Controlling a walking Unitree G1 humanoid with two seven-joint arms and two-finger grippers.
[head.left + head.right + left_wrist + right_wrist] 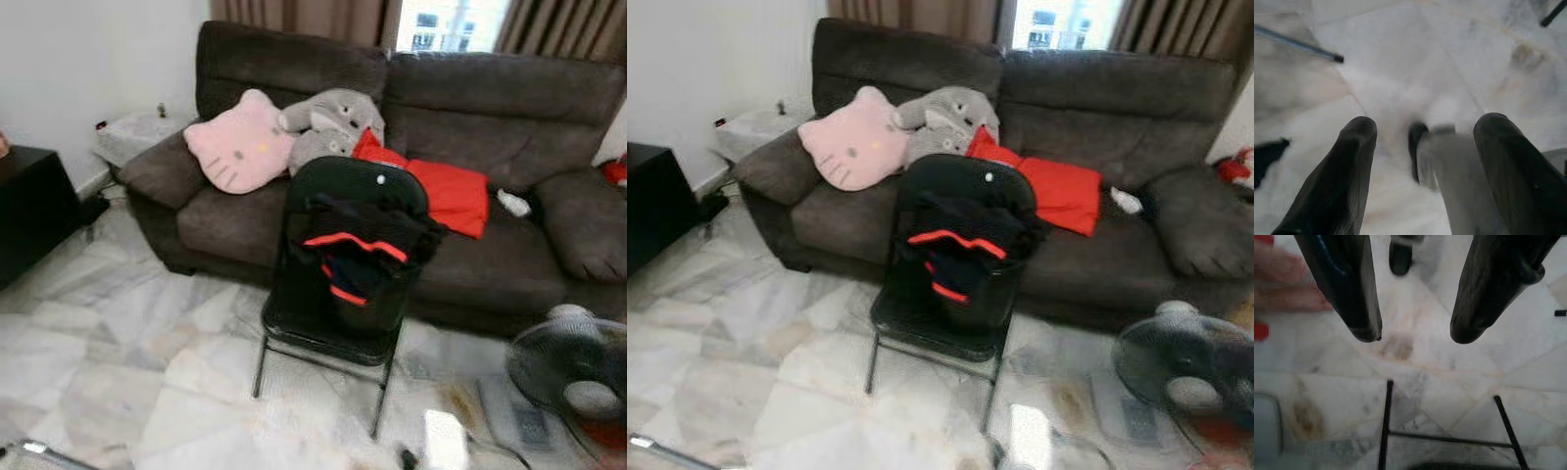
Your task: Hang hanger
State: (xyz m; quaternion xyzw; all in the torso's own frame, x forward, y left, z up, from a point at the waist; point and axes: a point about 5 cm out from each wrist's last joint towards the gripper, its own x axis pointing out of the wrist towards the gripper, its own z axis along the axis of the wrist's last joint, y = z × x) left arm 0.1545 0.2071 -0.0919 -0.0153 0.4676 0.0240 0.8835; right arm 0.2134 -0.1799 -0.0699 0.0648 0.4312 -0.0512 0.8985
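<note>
Black metal folding chair (338,294), draped clothes (364,250)

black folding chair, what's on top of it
A dark garment with red stripes is draped over the black folding chair, covering most of its backrest and part of the seat. Any hanger under it is hidden.

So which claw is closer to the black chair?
Right. The right claw hangs open over the floor, close to the chair legs. The left claw hangs open over floor too, seemingly farther from it.
</note>
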